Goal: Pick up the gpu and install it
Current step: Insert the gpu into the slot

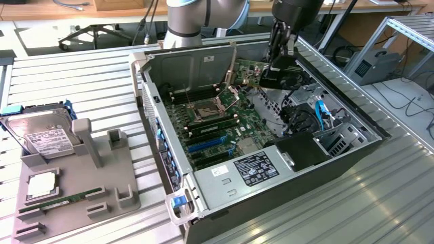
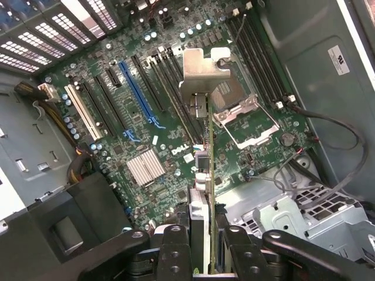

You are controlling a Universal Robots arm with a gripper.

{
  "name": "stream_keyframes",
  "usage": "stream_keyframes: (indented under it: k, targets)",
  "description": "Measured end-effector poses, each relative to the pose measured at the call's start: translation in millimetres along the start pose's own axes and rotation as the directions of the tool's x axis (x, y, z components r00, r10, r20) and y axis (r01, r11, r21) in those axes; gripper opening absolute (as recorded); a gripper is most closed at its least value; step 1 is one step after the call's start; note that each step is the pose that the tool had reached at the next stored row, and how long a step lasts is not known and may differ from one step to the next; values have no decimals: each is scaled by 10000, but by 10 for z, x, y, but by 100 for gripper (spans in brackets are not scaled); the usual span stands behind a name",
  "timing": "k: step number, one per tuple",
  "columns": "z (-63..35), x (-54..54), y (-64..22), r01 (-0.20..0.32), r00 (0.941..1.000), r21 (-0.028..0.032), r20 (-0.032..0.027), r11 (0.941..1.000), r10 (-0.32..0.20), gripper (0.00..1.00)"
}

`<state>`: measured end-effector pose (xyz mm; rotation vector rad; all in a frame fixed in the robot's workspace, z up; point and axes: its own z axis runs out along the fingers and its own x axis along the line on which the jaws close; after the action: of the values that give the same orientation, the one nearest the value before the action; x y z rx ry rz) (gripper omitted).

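A: Item one, the pincer?
B: Black metal gripper (image 1: 277, 71) (image 2: 202, 237), fingers (image 2: 176, 240) clamped flat on both faces of the gpu (image 1: 257, 75) (image 2: 203, 146). This is a slim rectangular card with a green board edge, a black face and a pale bent-metal bracket (image 2: 202, 70) at its free end.
A: Location of the card?
B: Held inside the open black steel computer case (image 1: 352, 119), standing edge-on over the green motherboard (image 1: 227, 127) (image 2: 146, 111). It is clear of every slot, toward the case's far end in the exterior view.
A: Room around it?
B: Open above, with the case's side walls well apart on either side. Beneath lie a long blue plastic slot (image 2: 137, 96), parallel black slots and a square silver processor socket (image 2: 246, 111) with its metal frame. A finned silver heatsink (image 2: 145, 167) sits near the card's gripped end.
A: Remaining stock?
B: Grey sheet-metal power supply (image 1: 237, 173) with a black label, at the case's near end. On the ribbed aluminium table (image 1: 379, 203), at the exterior view's left, is a grey moulded tray (image 1: 81, 178). It carries a silver hard drive (image 1: 44, 134) with a white label and a narrow green memory stick (image 1: 61, 200).
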<state>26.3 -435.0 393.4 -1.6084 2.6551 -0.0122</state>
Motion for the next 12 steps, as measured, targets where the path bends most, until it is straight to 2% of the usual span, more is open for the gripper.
stream_keyframes:
  k: [12]
  targets:
    - [1,-8,-15,296,9996,-8,8,9996,-296,27]
